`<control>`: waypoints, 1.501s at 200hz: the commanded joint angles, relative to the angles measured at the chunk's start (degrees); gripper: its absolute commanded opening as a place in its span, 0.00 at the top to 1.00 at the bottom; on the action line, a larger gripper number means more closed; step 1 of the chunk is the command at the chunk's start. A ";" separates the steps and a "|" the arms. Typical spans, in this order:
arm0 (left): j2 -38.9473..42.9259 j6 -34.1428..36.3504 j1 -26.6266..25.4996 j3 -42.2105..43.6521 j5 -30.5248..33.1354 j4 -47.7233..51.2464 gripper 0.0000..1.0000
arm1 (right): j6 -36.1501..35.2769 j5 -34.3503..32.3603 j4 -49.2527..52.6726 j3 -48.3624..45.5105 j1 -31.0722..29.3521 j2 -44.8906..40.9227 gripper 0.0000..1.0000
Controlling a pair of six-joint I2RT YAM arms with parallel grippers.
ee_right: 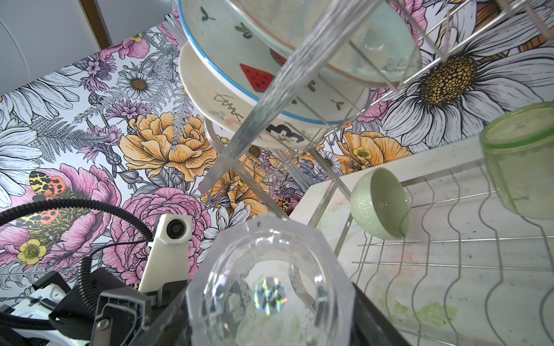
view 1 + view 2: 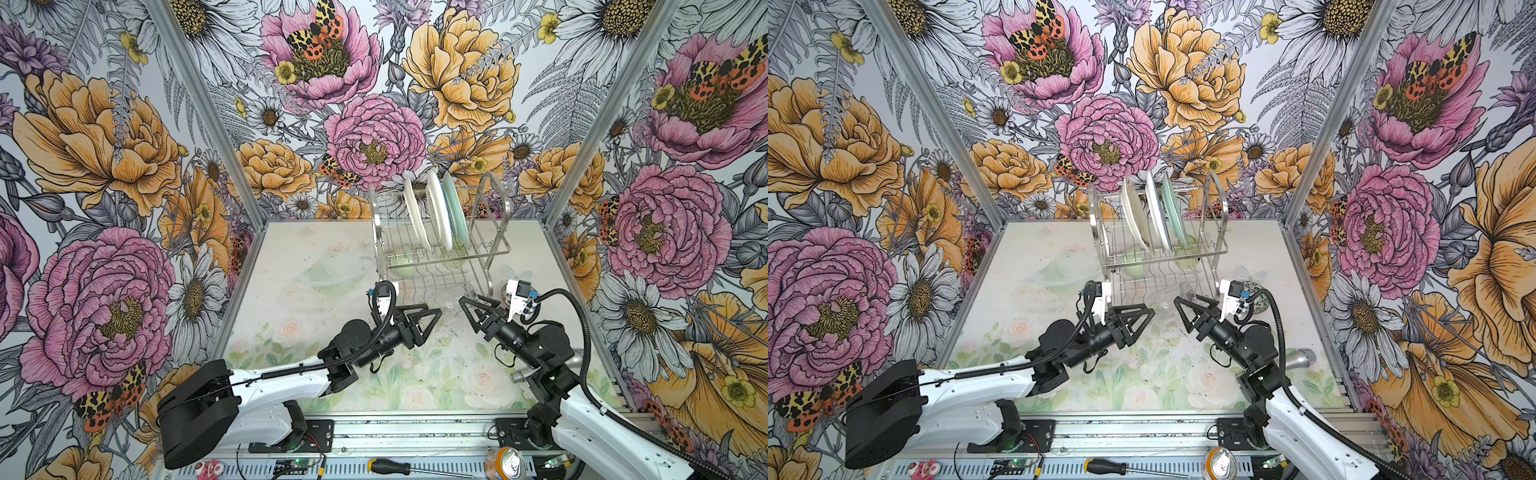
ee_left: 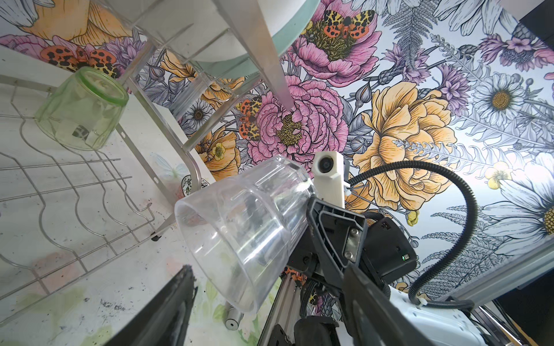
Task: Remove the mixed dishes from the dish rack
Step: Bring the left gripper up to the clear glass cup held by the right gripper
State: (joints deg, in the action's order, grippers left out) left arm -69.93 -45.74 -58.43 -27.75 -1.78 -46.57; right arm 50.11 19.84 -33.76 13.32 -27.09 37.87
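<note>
Three plates (image 2: 436, 212) stand in the upper shelf of the dish rack (image 2: 375, 224), a green tumbler (image 3: 81, 110) and pale bowl (image 1: 379, 206) on the lower tier. Just in front, the right gripper (image 2: 468, 299) pinches a clear glass (image 3: 239, 233) by its base; the left gripper (image 2: 434, 309), jaws spread, faces its rim, contact unclear.

Three plates (image 2: 438, 212), two tumblers (image 3: 81, 110), perhaps two bowls (image 1: 380, 203).
</note>
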 commanded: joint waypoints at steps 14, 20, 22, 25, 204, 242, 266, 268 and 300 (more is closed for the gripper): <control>-2.60 -1.69 -0.64 -1.74 -2.61 -7.00 0.22 | 0.86 0.78 -4.12 -0.24 -0.42 -0.85 0.49; -2.95 -1.78 -0.67 -1.91 -2.68 -7.50 0.22 | 0.97 0.90 -4.34 -0.35 -0.50 -0.66 0.49; -3.11 -1.87 -0.66 -2.01 -2.70 -7.56 0.23 | 1.05 0.95 -4.35 -0.39 -0.51 -0.68 0.49; -3.29 -1.96 -0.63 -2.09 -2.73 -7.76 0.23 | 1.11 1.01 -4.38 -0.35 -0.51 -0.67 0.49; -8.58 -4.01 -0.54 -4.88 -5.19 -11.89 0.58 | 1.92 3.03 -4.54 -0.01 -0.69 0.87 0.49; -8.73 -3.90 -0.54 -5.02 -5.09 -11.64 0.65 | 1.57 3.72 -3.96 -0.21 -0.77 0.52 0.50; -9.06 -4.27 -0.54 -5.04 -4.97 -11.75 0.65 | 1.79 3.98 -3.86 -0.36 -0.77 0.38 0.50; -9.08 -4.23 -0.54 -5.04 -5.03 -11.72 0.66 | 1.82 3.98 -3.86 -0.32 -0.84 0.37 0.49; -9.43 -4.80 -0.54 -5.12 -4.75 -11.73 0.67 | 1.60 3.75 -3.26 -0.60 -0.86 -1.35 0.49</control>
State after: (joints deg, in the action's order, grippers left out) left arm -78.98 -50.02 -58.76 -31.20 -6.07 -56.80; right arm 52.07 22.41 -36.18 13.26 -27.46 38.28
